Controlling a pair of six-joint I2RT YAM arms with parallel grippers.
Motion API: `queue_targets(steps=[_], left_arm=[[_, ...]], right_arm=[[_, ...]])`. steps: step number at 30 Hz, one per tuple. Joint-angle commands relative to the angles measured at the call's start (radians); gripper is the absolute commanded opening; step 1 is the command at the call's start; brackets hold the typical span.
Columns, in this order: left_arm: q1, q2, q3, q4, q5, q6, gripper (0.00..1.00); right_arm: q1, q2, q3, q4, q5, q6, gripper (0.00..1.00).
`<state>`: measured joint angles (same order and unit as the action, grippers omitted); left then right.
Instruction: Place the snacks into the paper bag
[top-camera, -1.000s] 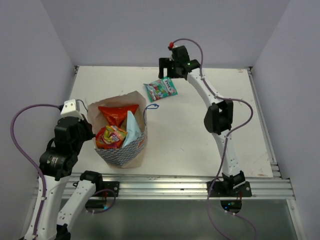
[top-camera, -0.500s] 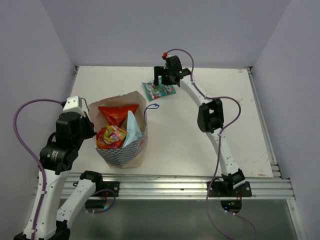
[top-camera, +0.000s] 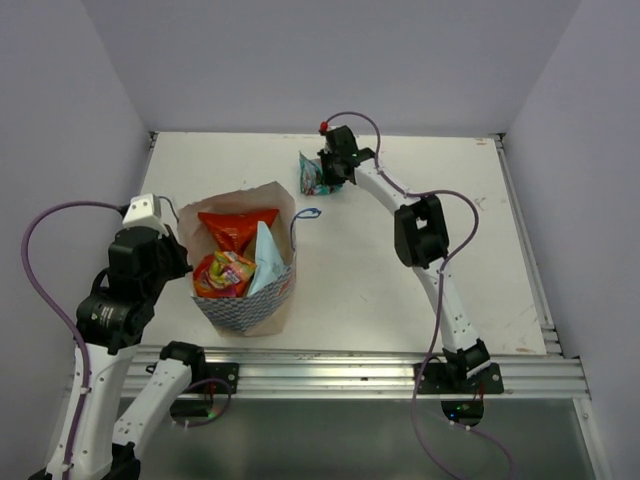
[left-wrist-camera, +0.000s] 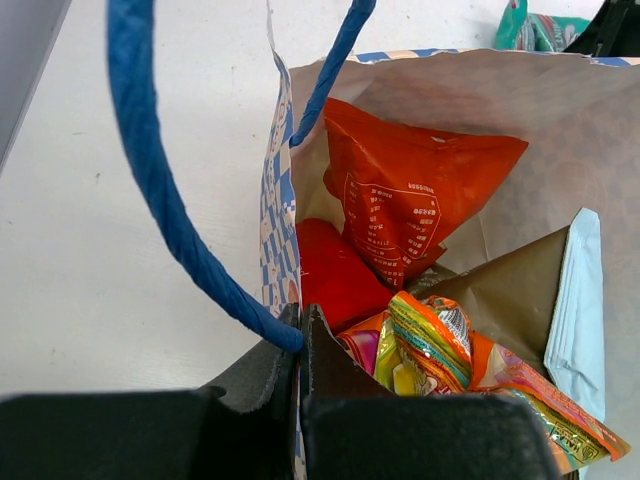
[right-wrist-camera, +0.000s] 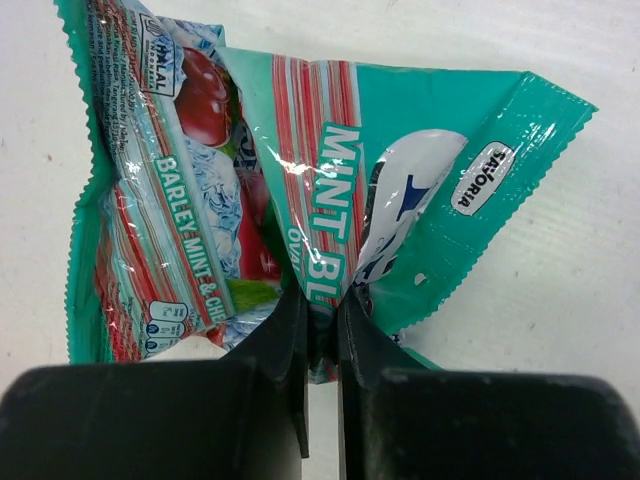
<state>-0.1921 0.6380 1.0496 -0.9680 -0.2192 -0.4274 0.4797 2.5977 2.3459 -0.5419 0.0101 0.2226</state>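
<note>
Since the left jaws are pinched shut on the left wall of the bag (left-wrist-camera: 276, 215), right where the blue handle (left-wrist-camera: 150, 180) meets the rim, the bag stands open and braced at the left of the bench (top-camera: 400, 290). Whether the cord itself is caught in the pinch too, I cannot quite tell from the wrist view.

Inside are a red chip bag (top-camera: 236, 228), a light-blue bag (top-camera: 266, 258) and a bright candy bag (top-camera: 220, 272), all standing high against the rim. A smaller packet may lie under them, hidden.

Further right and at the far side, well apart from the bag, the right jaws are closed on the teal packet (right-wrist-camera: 340, 170). They grip a narrow fold of film near its middle, and the packet is buckled up into a tent, its lower edge apparently on the bench.

From here the likely troubles are these:
- The film is glossy and the bite is thin, so the packet could slide out on the lift or the carry.
- Crumpled wide, it could snag the far rim and push the bag over, or tear paper at the left pinch.
- With the bag this full, it could land on top and slip back out.
</note>
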Motion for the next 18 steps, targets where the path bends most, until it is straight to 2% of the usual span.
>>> queue_targets(steps=[1, 3, 4, 8, 13, 18], left_arm=[[-0.001, -0.024, 0.026, 0.012, 0.040, -0.010, 0.00], [-0.001, -0.032, 0.010, 0.025, 0.046, -0.008, 0.00], [-0.001, -0.038, 0.004, 0.029, 0.052, -0.007, 0.00], [-0.001, -0.057, -0.025, 0.055, 0.069, -0.004, 0.00], [-0.001, -0.070, -0.059, 0.078, 0.101, 0.006, 0.00], [-0.001, -0.069, -0.060, 0.087, 0.121, 0.033, 0.00]], right_arm=[[0.053, -0.086, -0.108, -0.145, 0.053, -0.025, 0.00], [0.075, -0.178, -0.137, -0.132, 0.094, -0.028, 0.00], [0.085, -0.276, -0.138, -0.125, 0.105, -0.029, 0.00], [0.154, -0.519, -0.065, -0.101, 0.136, -0.045, 0.00], [0.287, -0.623, 0.047, -0.133, 0.136, -0.085, 0.00], [0.422, -0.651, 0.038, -0.202, 0.088, -0.118, 0.00]])
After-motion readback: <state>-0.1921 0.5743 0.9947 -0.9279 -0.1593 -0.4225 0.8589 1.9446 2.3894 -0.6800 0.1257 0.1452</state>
